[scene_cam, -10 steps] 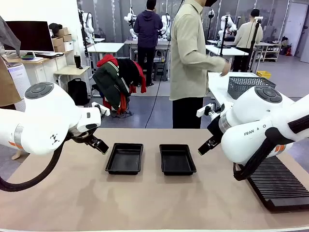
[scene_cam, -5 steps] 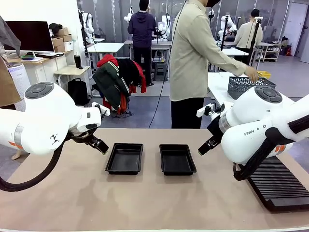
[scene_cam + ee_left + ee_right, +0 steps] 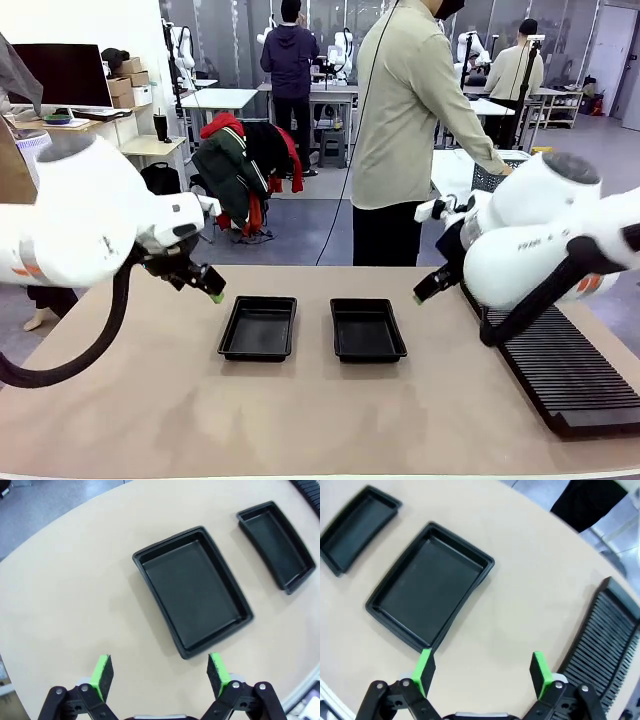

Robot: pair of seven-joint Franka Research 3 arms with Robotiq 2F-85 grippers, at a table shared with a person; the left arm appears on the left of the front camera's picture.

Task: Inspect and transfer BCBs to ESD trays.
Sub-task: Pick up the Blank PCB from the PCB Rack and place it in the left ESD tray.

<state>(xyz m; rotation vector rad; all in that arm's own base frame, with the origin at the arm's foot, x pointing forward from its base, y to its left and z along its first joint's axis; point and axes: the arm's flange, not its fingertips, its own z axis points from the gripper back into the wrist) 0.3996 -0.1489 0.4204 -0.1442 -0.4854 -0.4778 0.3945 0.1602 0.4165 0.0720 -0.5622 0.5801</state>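
Since the earlier frame both arms have shifted. The left arm's white body sits higher and further left, and the left tool (image 3: 206, 284) now hangs a little higher beside the near-left tray. The right arm has lifted and pulled back, uncovering more of the slotted rack (image 3: 568, 385). The person (image 3: 410, 120) has leaned further towards the wire mesh basket (image 3: 484, 178) behind the right arm.

Two black trays lie side by side, apart, at the middle of the bench (image 3: 300, 420): the left ESD tray (image 3: 258, 328) and the right ESD tray (image 3: 367, 330). Their dark floors show bare from rim to rim, as the left wrist view confirms (image 3: 192, 592) and the right wrist view (image 3: 427, 592).

The left tool (image 3: 160, 672) stands wide above the bench, gripping nothing, just short of its tray's near corner. The right tool (image 3: 425, 290) also gapes wide and carries nothing (image 3: 482, 667), poised between the right ESD tray and the slotted rack (image 3: 605, 640).
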